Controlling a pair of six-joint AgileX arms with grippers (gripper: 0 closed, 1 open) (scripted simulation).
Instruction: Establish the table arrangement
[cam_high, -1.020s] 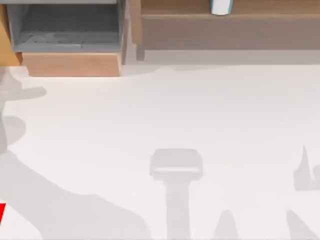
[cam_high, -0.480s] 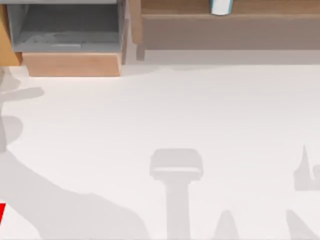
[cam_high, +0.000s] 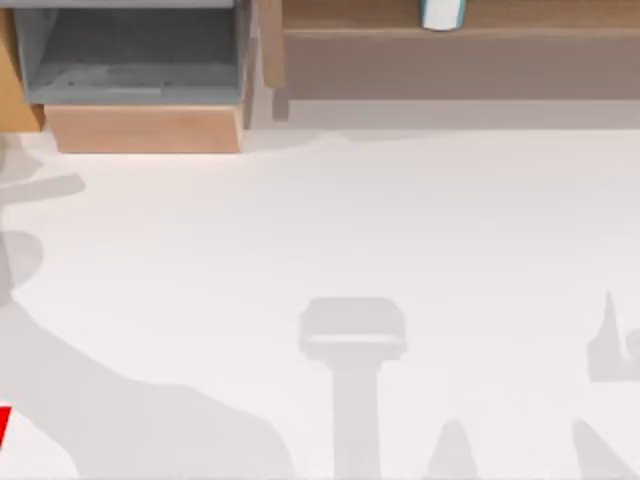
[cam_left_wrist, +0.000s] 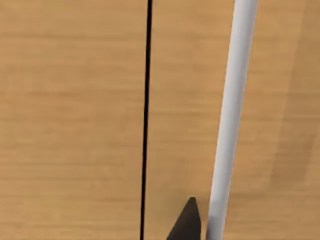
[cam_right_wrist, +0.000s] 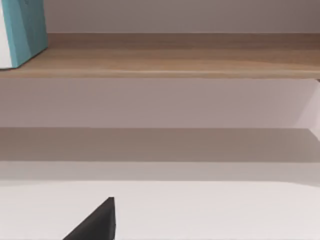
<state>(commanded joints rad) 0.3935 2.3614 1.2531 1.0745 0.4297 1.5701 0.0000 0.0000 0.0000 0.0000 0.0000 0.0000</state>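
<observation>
The broad, flat white table (cam_high: 400, 250) carries a light-wood drawer box (cam_high: 140, 80) at its far left. A long brown wooden shelf (cam_high: 460, 50) stands right of the box, bearing a small teal-and-white carton (cam_high: 441, 14), well beyond the right gripper's fingers (cam_right_wrist: 97, 222).

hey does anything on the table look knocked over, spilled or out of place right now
Nothing stands out. The white table shows no spill or mark. The light-wood drawer box sits square at the back left, its grey inside showing. The teal and white item stands upright on the brown shelf at the back right.
</observation>
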